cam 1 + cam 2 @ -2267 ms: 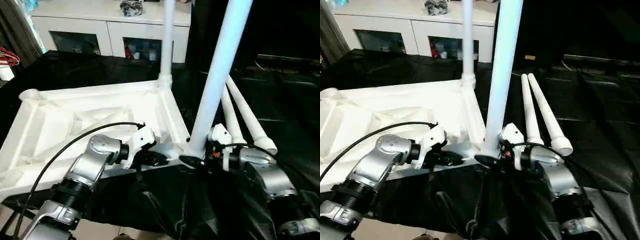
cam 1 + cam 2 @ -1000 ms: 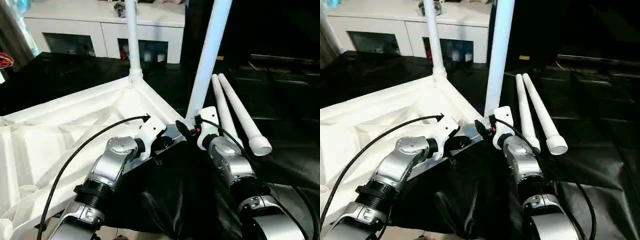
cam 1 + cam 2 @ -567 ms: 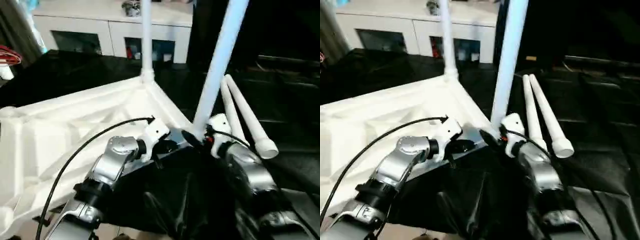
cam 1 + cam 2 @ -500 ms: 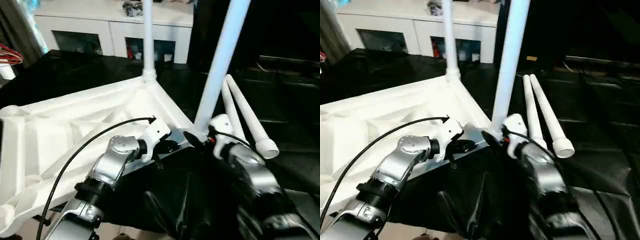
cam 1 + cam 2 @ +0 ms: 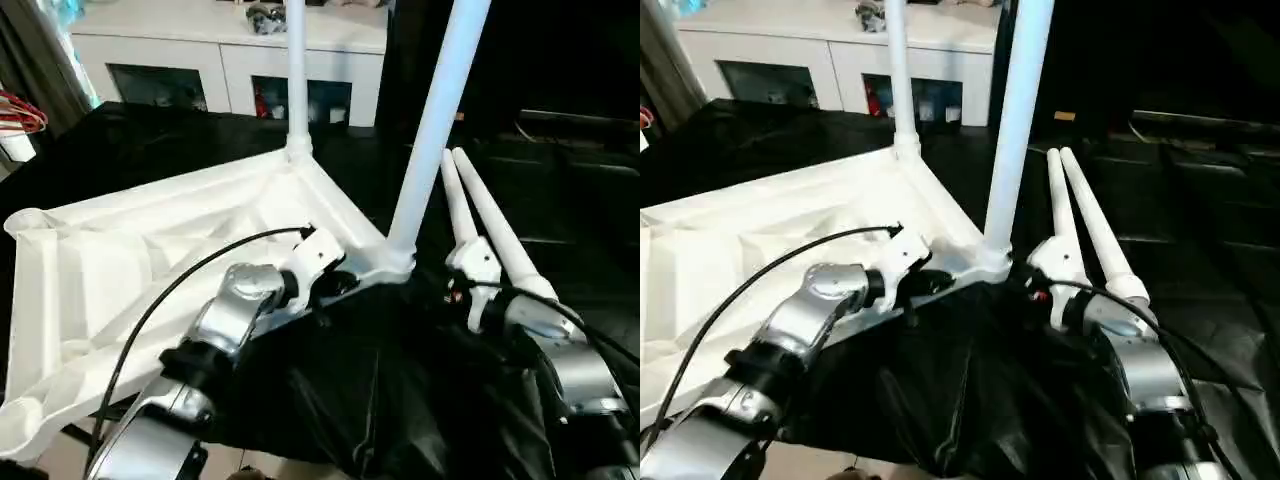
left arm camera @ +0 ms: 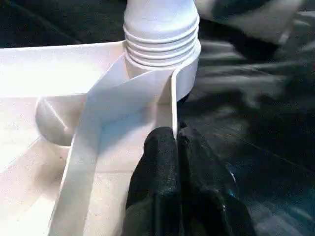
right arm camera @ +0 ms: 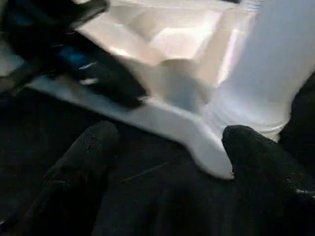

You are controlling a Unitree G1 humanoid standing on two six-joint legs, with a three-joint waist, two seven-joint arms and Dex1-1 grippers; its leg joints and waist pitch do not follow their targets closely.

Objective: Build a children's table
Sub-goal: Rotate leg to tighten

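The children's table (image 5: 170,240) lies upside down on a desk (image 5: 560,200) draped in crinkled black plastic sheeting, ribbed underside up. Two legs (image 5: 440,120) stand upright in its corner sockets; two more (loose, side by side) lie on the sheeting (image 5: 495,235) to the right. The left gripper (image 6: 174,147) has its jaws clenched on the table's thin rim beside the nearer leg. The right gripper (image 7: 162,162) hangs near that corner, jaws spread, grasping nothing. Behind stands a white cabinet (image 5: 220,60) with glass doors.
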